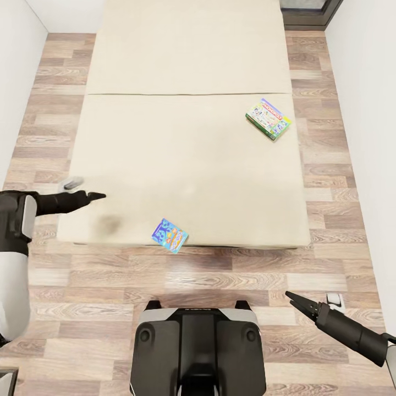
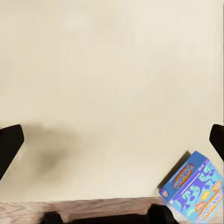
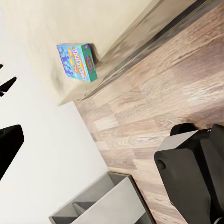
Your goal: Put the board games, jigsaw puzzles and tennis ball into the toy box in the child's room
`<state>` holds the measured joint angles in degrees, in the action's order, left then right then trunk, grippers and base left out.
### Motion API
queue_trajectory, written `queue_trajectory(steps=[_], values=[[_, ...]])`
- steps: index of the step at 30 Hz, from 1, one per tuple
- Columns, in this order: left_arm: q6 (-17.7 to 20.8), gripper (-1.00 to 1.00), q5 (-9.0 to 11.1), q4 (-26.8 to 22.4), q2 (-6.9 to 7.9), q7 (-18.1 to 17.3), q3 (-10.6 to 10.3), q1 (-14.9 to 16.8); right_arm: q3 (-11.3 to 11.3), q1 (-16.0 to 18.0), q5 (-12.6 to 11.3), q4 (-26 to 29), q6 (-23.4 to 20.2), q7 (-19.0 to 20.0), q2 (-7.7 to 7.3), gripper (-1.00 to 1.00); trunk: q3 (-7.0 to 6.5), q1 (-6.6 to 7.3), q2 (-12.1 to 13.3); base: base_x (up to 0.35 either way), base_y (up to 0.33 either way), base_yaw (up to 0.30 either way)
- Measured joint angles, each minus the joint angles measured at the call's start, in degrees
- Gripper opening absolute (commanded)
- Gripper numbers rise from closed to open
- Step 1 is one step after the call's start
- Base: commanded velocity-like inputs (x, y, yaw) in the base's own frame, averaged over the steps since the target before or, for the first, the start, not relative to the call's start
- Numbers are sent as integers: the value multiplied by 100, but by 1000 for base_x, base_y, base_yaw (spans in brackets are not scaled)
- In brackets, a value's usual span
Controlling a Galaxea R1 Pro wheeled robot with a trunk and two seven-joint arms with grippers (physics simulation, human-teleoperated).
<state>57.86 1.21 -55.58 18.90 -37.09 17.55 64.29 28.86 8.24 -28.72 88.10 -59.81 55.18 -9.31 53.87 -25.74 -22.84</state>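
The left gripper [image 1: 97, 195] is hovering over the near left corner of the bed [image 1: 192, 165], above the cream mattress; its fingers appear drawn together to a point in the head view, while the left wrist view is showing dark finger edges [image 2: 9, 144] set wide apart at both sides, so whether it is open or closed cannot be told. It is holding nothing.

The right gripper [image 1: 291, 297] is hanging over the wood plank floor [image 1: 330, 181] at the robot's right, well apart from the bed; its fingers are spread apart with nothing between them.

A blue board game [image 1: 170, 235] is lying flat at the near edge of the mattress, slightly overhanging it, between the two grippers and nearer the left one. It is also showing in the left wrist view [image 2: 193, 186] and the right wrist view [image 3: 77, 61].

A second board game [image 1: 268, 119], green-edged with a white cover, is lying flat near the right edge of the mattress, well apart from both grippers.

The robot's base [image 1: 198, 346] is standing on the floor just in front of the bed.
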Motion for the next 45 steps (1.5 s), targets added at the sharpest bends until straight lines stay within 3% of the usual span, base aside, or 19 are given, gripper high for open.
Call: queue_trajectory(steps=[3, 4, 7, 8, 9, 10, 11, 14, 15, 19, 24, 30, 36, 45], values=[[23, 100, -6, -12, 481, -742, 4, -96, 0, 0, 1, 1, 2, -2, 4, 100, 0, 0, 0, 0, 0, 0], [27, 100, 2, -12, 487, -751, 4, -98, 0, 0, 2, 1, 2, -2, 4, 100, 0, 0, 0, 0, 0, 0], [32, 100, -24, -18, 951, -1493, 6, -246, 0, 0, 7, 3, 7, -3, 8, 100, 0, 0, 0, 0, 0, 0], [20, 100, -41, -18, 1240, -1977, 7, -376, 0, 0, 14, 3, 21, -5, 11, 100, 0, 0, 0, 0, 0, 0], [19, 100, -35, -18, 1404, -2227, 7, -455, 0, 0, 21, 4, 34, -4, 14, 100, 0, 1, 0, 0, 0, 0], [-2, 100, -42, -17, 1674, -2695, 8, -615, 0, 0, 33, 2, 66, -5, 18, 100, 0, 0, 0, 0, 0, 0], [-6, 100, -38, -16, 1814, -2934, 9, -710, 0, 0, 40, 3, 86, -6, 20, 100, 0, 1, 0, 0, 0, 0], [-36, 100, -46, -5, 2132, -3579, 13, -1000, -2, 0, 70, 1, 141, -6, 29, 100, 0, 0, 0, 0, 0, 0], [-36, 100, -44, -5, 2135, -3586, 13, -1004, -2, 0, 70, 1, 142, -6, 29, 100, 0, -1, 0, 0, 0, 0], [-116, 100, -52, 24, 2413, -4253, 22, -1417, -7, 0, 97, -11, 183, -8, 41, 100, 0, 0, 0, 0, 0, 0], [-332, 100, -49, 137, 2590, -4707, 24, -1972, -22, 0, 111, -51, 210, -16, 53, 100, 0, 0, 0, 0, 0, 0], [-591, 100, -21, 424, 2620, -4871, 28, -2477, -42, 0, 124, -119, 225, -38, 63, 100, 0, 0, 1, 0, 0, 0], [-825, 100, 3, 1031, 2559, -4926, 30, -2811, -46, 0, 134, -151, 269, -48, 69, 100, -17, 0, 0, 0, 0, 0], [-1467, 100, -20, 2024, 2359, -4931, 28, -2921, -56, 0, 124, -162, 635, -43, 75, 100, -88, 0, 0, 0, 0, 0]])
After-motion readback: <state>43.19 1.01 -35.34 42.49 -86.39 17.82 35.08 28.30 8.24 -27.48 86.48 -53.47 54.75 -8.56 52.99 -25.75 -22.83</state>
